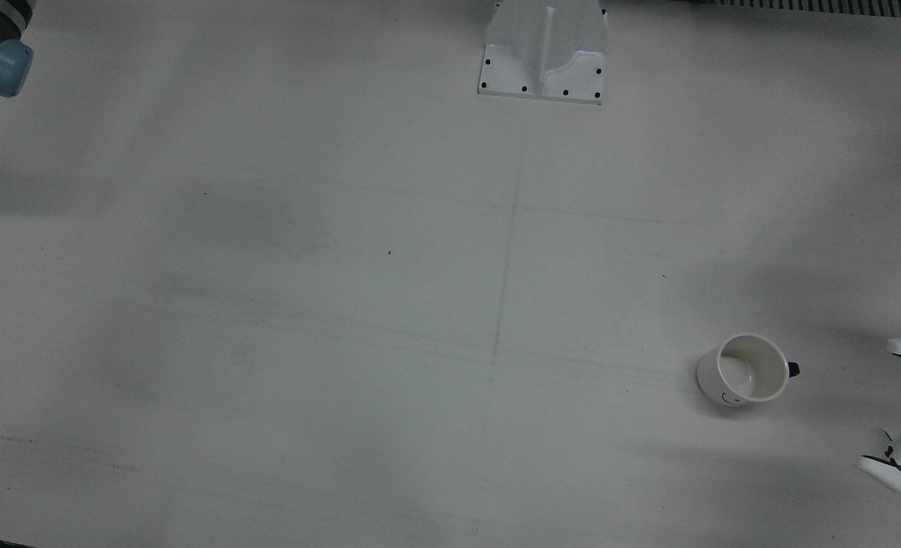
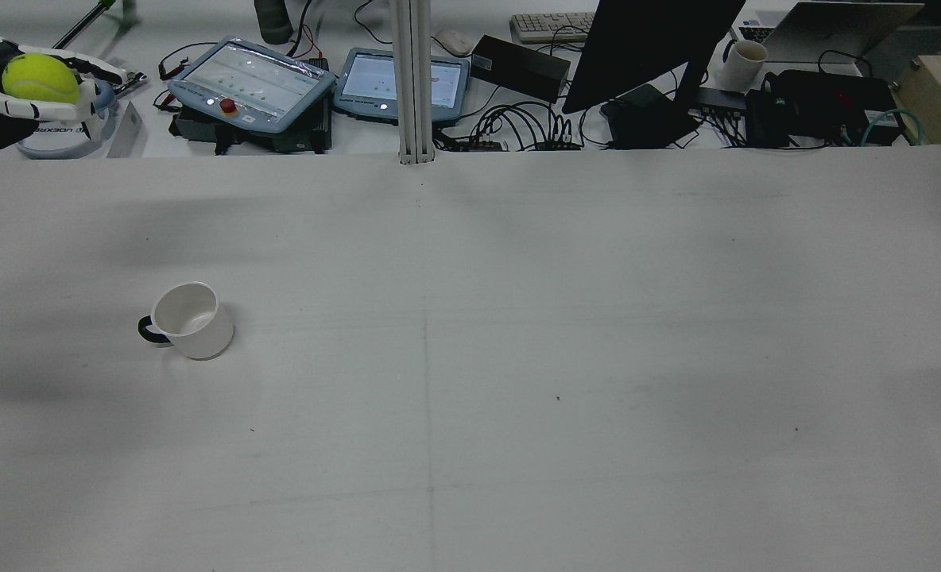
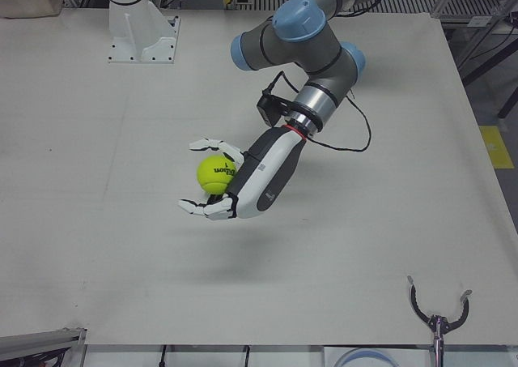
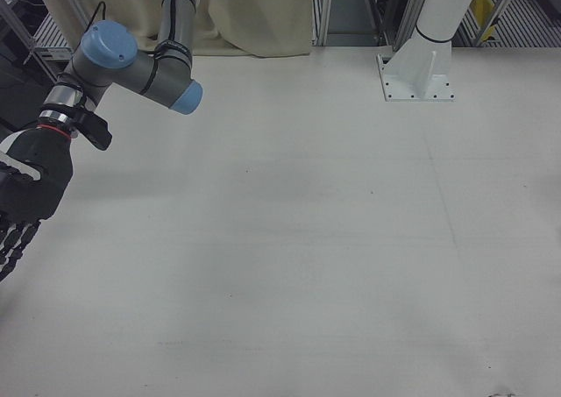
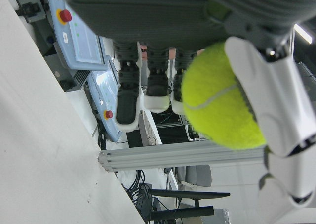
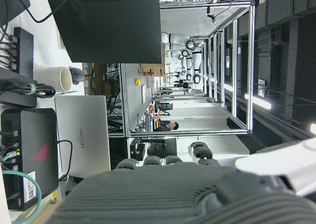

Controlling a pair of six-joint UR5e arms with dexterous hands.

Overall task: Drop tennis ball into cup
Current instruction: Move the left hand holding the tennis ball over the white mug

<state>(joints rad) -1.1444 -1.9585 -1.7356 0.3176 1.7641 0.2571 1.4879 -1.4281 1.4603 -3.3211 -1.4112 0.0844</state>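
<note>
So the left hand was clamped on the ball, held in the air up and off to one side of the cup, so pickup was done; carry-over and drop were left. Counted one ball and one upright, empty cup on the table. Right hand idled well apart, fingers extended, holding nothing.

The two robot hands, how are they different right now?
The left hand is white with a black palm and holds the tennis ball; the right hand looks black and white and holds nothing. The left hand hangs out over the table, its fingers wrapped round the ball; the right hand waits at the table's edge, fingers pointing out roughly level. Both sit on grey and blue arms.
</note>
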